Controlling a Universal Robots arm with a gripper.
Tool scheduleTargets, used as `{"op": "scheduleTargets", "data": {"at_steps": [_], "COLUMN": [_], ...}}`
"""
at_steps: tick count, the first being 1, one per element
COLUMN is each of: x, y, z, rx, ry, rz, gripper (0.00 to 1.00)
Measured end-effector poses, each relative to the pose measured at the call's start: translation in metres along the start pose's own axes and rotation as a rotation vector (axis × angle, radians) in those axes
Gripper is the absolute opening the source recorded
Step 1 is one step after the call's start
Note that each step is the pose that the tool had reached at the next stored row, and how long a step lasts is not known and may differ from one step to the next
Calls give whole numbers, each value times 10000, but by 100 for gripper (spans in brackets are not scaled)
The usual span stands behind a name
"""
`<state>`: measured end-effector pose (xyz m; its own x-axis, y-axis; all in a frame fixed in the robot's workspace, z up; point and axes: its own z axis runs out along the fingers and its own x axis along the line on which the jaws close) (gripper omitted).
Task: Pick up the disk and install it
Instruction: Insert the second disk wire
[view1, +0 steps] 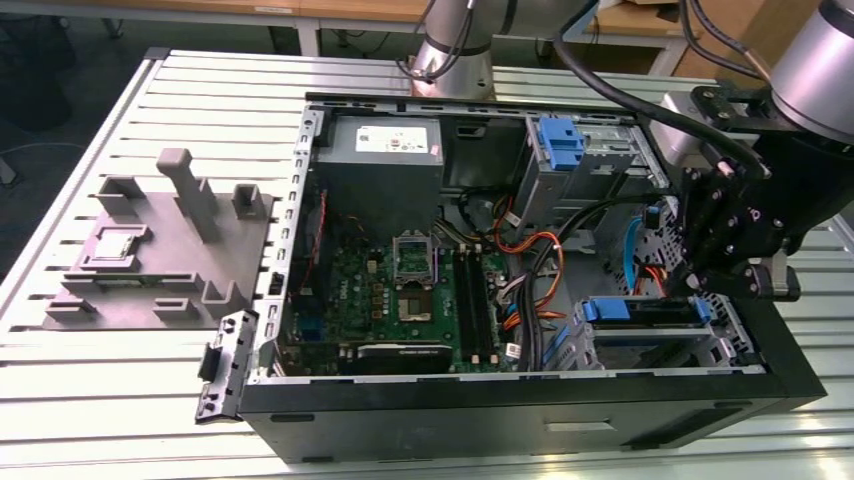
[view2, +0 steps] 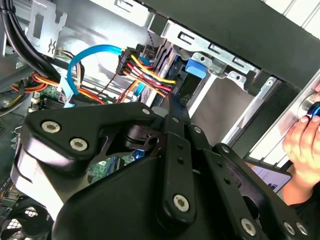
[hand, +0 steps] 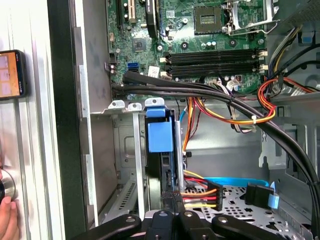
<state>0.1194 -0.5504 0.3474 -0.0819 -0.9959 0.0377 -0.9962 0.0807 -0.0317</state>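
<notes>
The disk (hand: 159, 165) stands edge-on in the metal drive cage (hand: 127, 165) at the open computer case's front corner, its blue bracket tab (hand: 161, 134) facing the motherboard. In the exterior view the disk (view1: 641, 312) sits in the cage at the case's lower right, blue rail showing. My gripper (hand: 173, 200) is shut, its tips pressed together against the disk's outer edge. In the second wrist view the gripper (view2: 172, 107) points at the blue tab (view2: 196, 67). In the exterior view the gripper (view1: 707, 290) hangs right beside the cage.
Orange, yellow and black cables (hand: 235, 112) run close by the cage, with a blue data cable (view2: 90, 55). A power-supply box (view1: 380, 145) and another blue bracket (view1: 561, 140) sit at the case's back. A grey fixture (view1: 160, 250) lies at the exterior view's left. A person's hand (view2: 300, 140) and a phone (hand: 10, 75) are outside the case.
</notes>
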Motion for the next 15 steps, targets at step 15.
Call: {"op": "scheduleTargets", "data": {"at_steps": [15], "x": [6], "y": [44], "z": [-78], "rx": [0], "ry": [0], "rz": [0], "gripper": [10]}}
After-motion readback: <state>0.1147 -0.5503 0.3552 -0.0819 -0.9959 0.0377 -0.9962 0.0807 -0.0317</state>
